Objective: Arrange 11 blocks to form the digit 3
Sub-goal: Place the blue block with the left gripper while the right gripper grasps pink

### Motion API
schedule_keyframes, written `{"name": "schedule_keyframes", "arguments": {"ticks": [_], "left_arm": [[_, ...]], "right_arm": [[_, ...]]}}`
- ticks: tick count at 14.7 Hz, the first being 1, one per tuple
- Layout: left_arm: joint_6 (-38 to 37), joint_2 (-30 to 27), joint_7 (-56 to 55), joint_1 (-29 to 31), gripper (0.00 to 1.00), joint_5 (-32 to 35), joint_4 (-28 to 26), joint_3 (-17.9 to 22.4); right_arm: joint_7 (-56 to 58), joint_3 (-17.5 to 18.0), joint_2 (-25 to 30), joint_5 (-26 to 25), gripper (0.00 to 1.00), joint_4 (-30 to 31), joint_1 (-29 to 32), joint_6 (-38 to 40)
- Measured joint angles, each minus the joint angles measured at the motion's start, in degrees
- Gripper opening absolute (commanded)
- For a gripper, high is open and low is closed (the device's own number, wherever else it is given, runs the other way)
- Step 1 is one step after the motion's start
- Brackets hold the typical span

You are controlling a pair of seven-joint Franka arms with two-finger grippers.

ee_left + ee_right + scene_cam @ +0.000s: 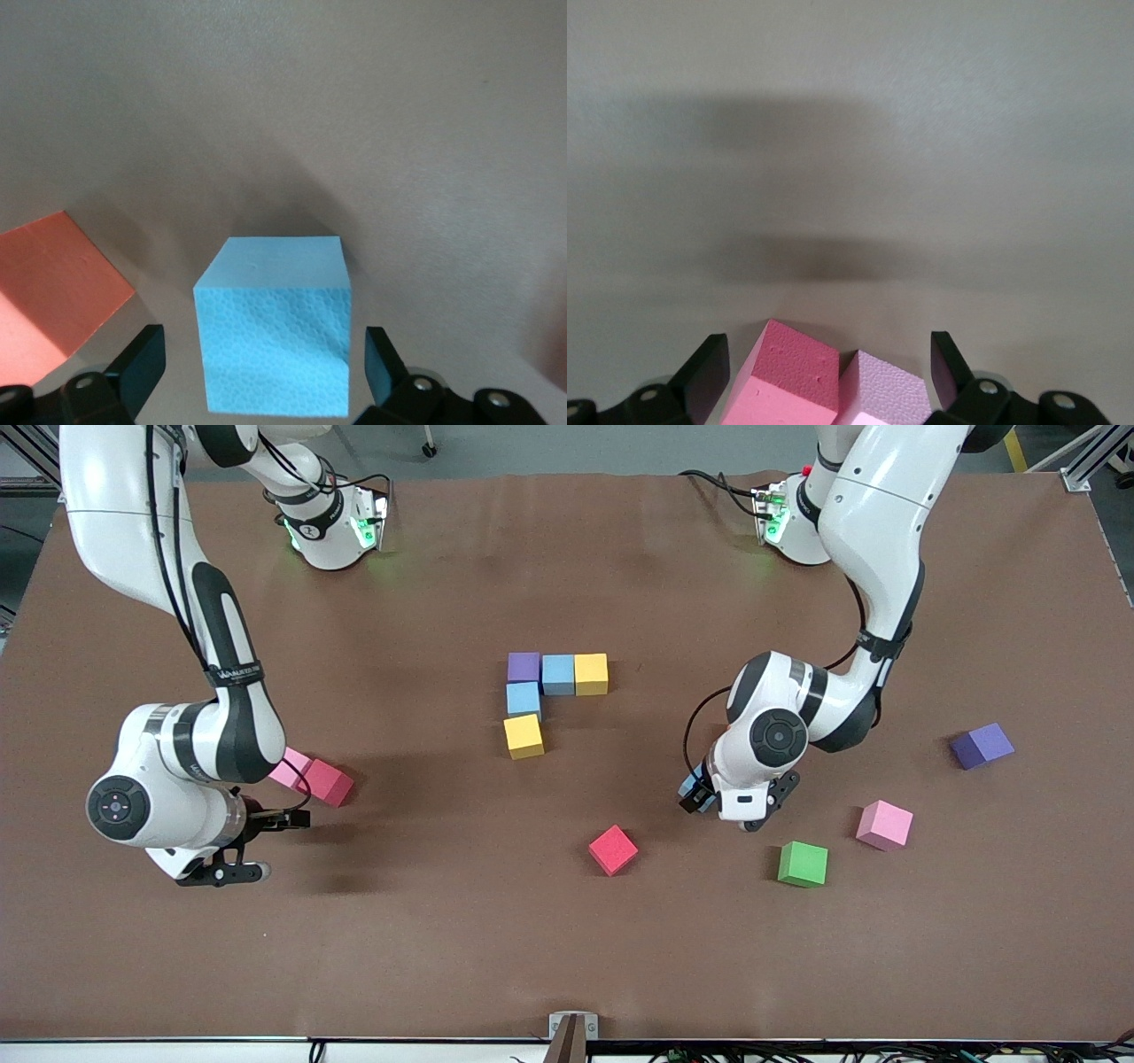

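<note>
Left claw point(261, 372) sits spread wide around a blue block point(275, 323), fingers not touching it. Right claw point(828, 372) spread around red block point(788, 376) and pink block point(881, 390).

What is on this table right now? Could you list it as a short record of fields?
Built so far: purple block, light blue block and yellow block in a row; second light blue block and second yellow block below the purple one.
Loose blocks: red block, green block, pink block, dark purple block.
Left gripper: fingers open around a third light blue block.
Right gripper: open over a reddish-pink block and pale pink block.
</note>
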State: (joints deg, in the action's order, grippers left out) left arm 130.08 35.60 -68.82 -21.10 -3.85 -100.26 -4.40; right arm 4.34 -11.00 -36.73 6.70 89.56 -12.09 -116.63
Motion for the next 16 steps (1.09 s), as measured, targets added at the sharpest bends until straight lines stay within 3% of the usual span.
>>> {"name": "schedule_keyframes", "arguments": {"ticks": [2, 4, 9, 16], "left_arm": [[0.6, 0.6, -0.1, 0.2, 0.57, 0.0, 0.0, 0.1], [1.1, 0.7, -2.0, 0.4, 0.37, -0.1, 0.1, 0.2], [1.4, 0.3, -17.1, -2.8, 0.24, -0.1, 2.2, -0.3], [1.4, -0.2, -53.8, -13.7, 0.24, -0.1, 4.4, -0.5]], "right_arm": [[-0.2, 0.3, 0.0, 0.0, 1.00, 0.8, -0.9, -0.3], [-0.5, 0.3, 0.1, 0.0, 1.00, 1.7, -1.8, -1.3], [-5.6, 0.3, 0.2, 1.1, 1.00, 6.4, -2.2, -4.5], [-14.4, 0.2, 2.0, 1.1, 1.00, 10.0, -4.0, -4.8]]}}
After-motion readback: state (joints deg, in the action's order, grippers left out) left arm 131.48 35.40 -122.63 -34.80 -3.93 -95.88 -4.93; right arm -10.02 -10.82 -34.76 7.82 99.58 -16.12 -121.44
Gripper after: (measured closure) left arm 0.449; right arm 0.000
